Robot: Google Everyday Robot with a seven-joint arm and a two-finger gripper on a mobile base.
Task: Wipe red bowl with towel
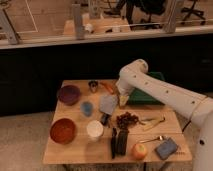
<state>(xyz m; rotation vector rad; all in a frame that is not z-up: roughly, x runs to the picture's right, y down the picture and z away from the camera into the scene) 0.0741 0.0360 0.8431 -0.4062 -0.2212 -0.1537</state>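
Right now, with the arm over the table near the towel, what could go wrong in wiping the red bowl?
The pincer hovers at the right edge of the towel, which lies flat; a grasp may catch only a corner or miss. The way to the red bowl passes the white cup and the small blue round thing; a trailing towel could knock them. The purple bowl sits nearby and could be wiped by mistake.
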